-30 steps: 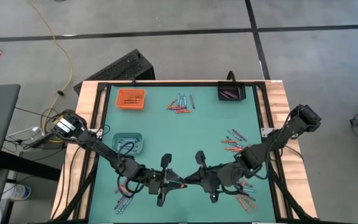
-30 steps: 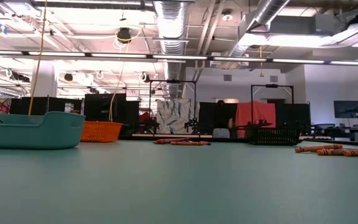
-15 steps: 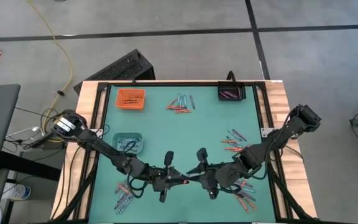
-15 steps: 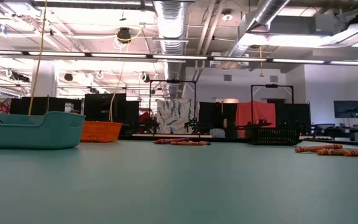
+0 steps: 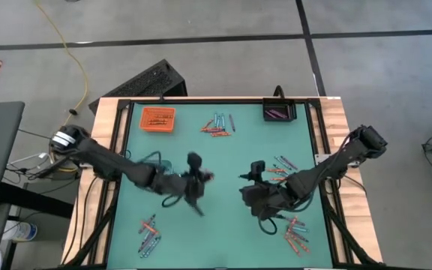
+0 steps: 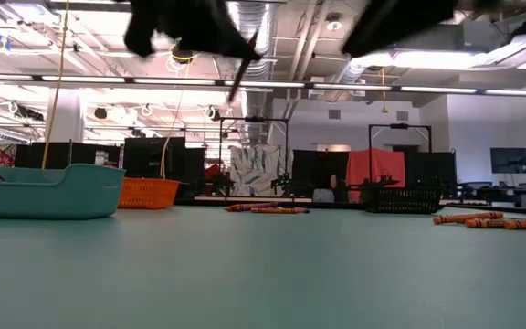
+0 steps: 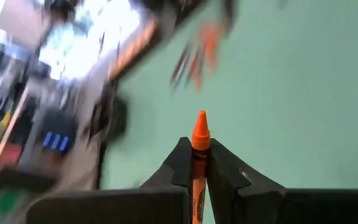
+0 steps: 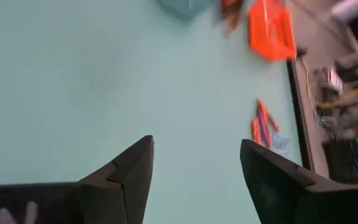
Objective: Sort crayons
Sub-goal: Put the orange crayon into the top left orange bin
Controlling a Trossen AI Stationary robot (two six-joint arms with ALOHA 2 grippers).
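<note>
Transport step: left gripper clamps an orange crayon; right gripper gapes empty. Next, the orange tray.

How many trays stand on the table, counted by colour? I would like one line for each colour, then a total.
orange tray: 1
teal tray: 1
black tray: 1
Total: 3 trays
</note>
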